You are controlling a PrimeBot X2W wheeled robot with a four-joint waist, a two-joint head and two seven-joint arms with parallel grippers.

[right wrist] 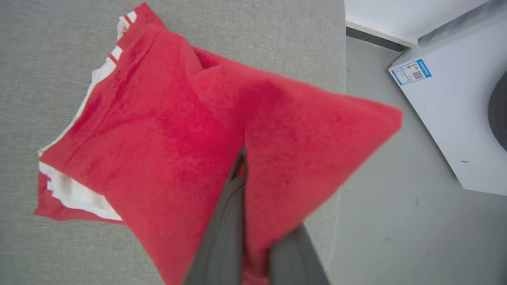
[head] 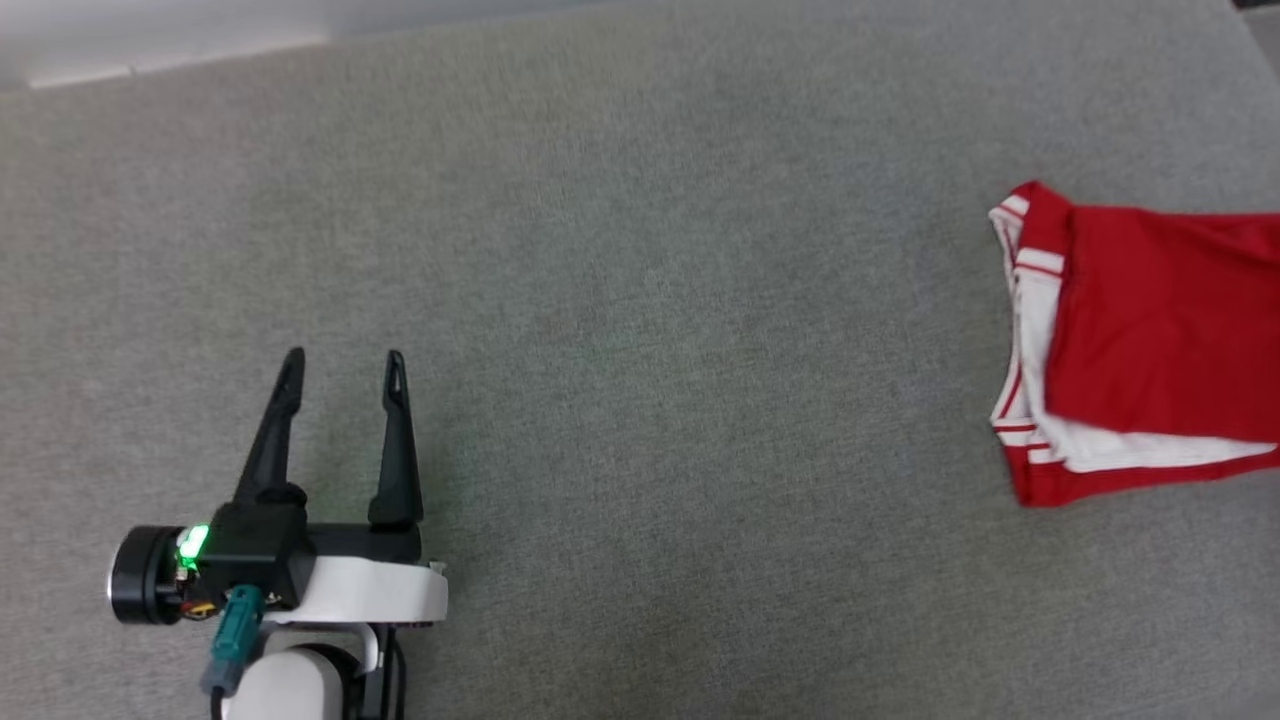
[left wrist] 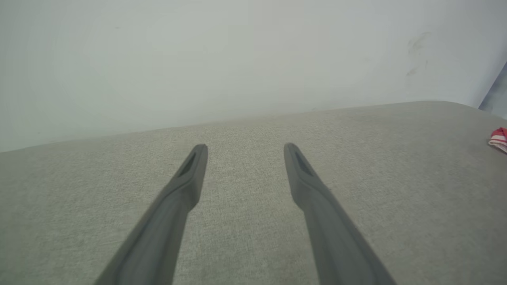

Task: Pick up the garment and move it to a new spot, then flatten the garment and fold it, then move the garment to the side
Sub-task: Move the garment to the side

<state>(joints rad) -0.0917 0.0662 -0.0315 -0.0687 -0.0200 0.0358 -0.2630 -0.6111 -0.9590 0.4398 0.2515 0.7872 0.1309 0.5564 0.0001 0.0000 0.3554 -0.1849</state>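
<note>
Head view: one end effector, the left end effector [head: 344, 356], hovers over the near left of the grey upholstered surface [head: 640, 300], its two dark fingers apart with nothing between them. One garment [head: 1150, 340] lies well apart from it at the right, cut off by the picture's edge. It is folded, with a plain red panel on top and white layers with red stripes stacked along its left and near edges.

Left wrist view: the left end effector [left wrist: 244, 147] shows its two fingers spread wide above the bare surface, with a pale wall [left wrist: 237, 59] beyond. A small red-and-white bit of the garment [left wrist: 500, 137] shows at the far right.

Right wrist view: the right end effector [right wrist: 244, 170] has its two fingers together, clamped on a red fold of the garment [right wrist: 166, 138]. That pinched corner rises toward the camera, blurred. The rest spreads over the surface beside its right edge, white striped trim showing at the left. Beyond the edge are a grey floor [right wrist: 388, 198] and one white appliance [right wrist: 447, 118] with one label [right wrist: 410, 71].
</note>
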